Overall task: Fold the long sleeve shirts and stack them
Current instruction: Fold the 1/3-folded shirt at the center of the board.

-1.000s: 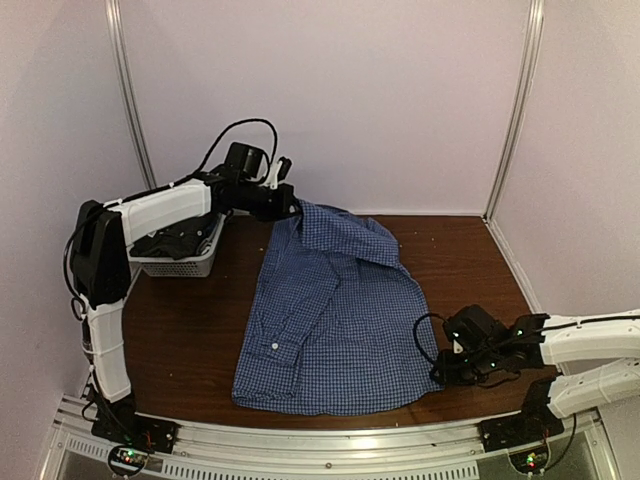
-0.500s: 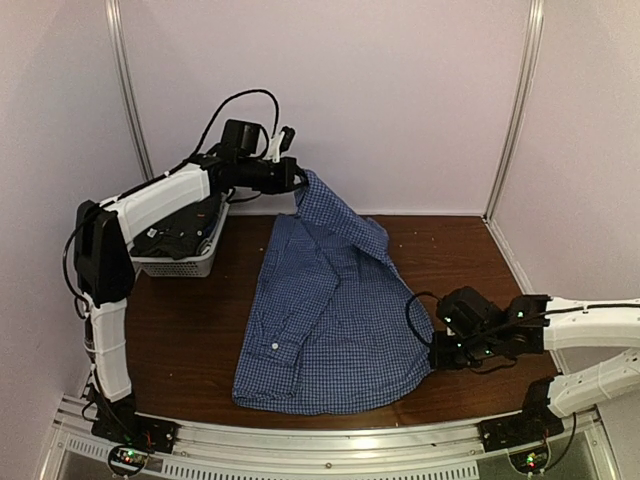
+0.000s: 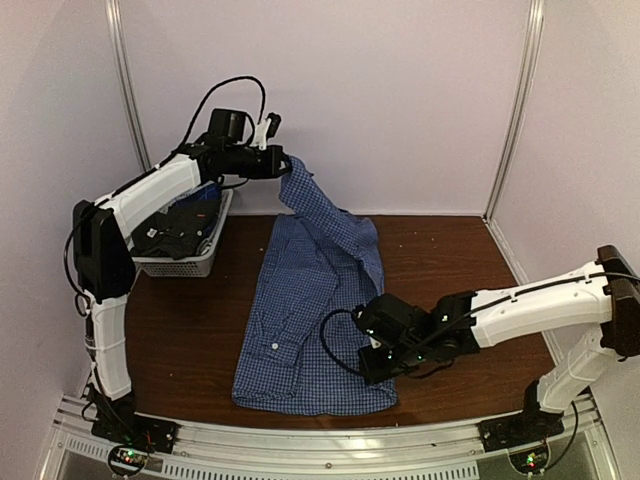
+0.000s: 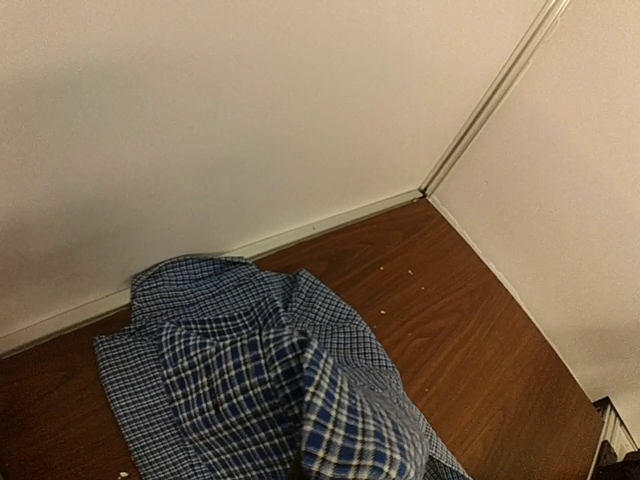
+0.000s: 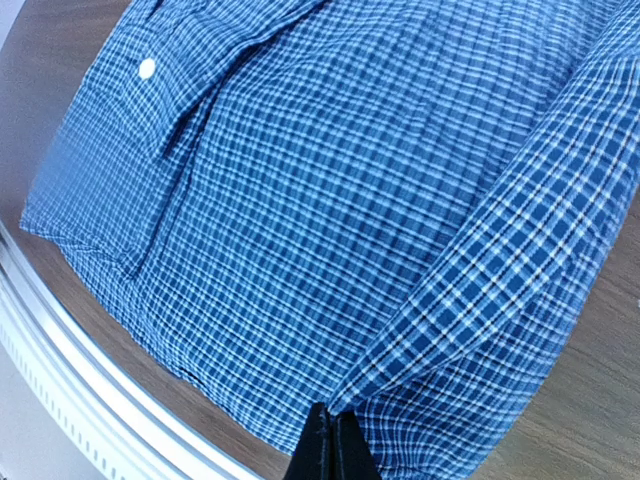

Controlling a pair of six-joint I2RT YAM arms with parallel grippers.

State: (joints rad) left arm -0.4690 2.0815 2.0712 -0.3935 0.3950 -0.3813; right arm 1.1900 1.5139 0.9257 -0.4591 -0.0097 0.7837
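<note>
Leftward, basket (image 3: 180, 265) holds dark garments (image 3: 175, 232), perhaps; left end effector (image 3: 281, 164), right end effector (image 5: 332, 446) clamp shirt (image 3: 310, 300).

Shirt (image 3: 300, 330) blue-white fine check; table (image 3: 455, 250) dark brown; basket (image 3: 185, 266) white

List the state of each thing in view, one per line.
shirt, mostly flat on table, far end lifted, right side folded inward.
left pincer, shut on shirt, raised.
right pincer, shut on shirt's folded edge.
basket, upright, holding dark fabric.
</note>
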